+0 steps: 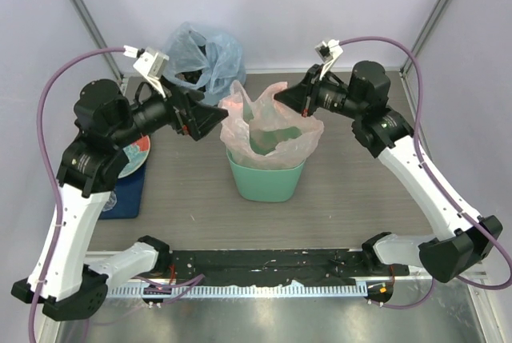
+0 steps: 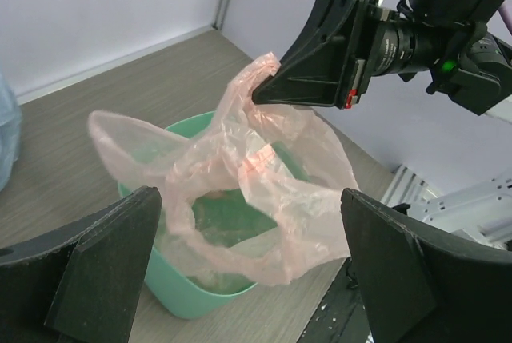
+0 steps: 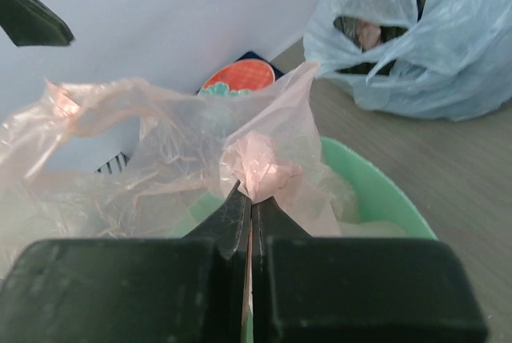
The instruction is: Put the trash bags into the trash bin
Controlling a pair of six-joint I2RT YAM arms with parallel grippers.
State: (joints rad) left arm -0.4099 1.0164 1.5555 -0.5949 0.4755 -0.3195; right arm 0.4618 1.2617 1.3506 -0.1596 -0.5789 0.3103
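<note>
The mint-green trash bin [image 1: 266, 177] stands mid-table. The pale-pink trash bag [image 1: 272, 123] is spread over its mouth, partly hanging inside, with one handle raised. My right gripper [image 1: 282, 99] is shut on a bunched top corner of the bag, just above the bin's far right rim; in the right wrist view [image 3: 252, 195] the jaws pinch pink plastic [image 3: 268, 163] above the bin [image 3: 384, 199]. My left gripper [image 1: 220, 117] is wide open and empty at the bin's left side. In its wrist view [image 2: 250, 199] the bag [image 2: 264, 175] and bin [image 2: 188, 295] lie between the spread fingers [image 2: 104, 263].
A bulging pale-blue bag [image 1: 200, 55] sits at the back, left of the bin; it also shows in the right wrist view [image 3: 408, 39]. A red-and-teal plate [image 1: 134, 157] lies on a dark-blue block [image 1: 124, 193] at the left. A black strip [image 1: 264, 267] runs along the front edge.
</note>
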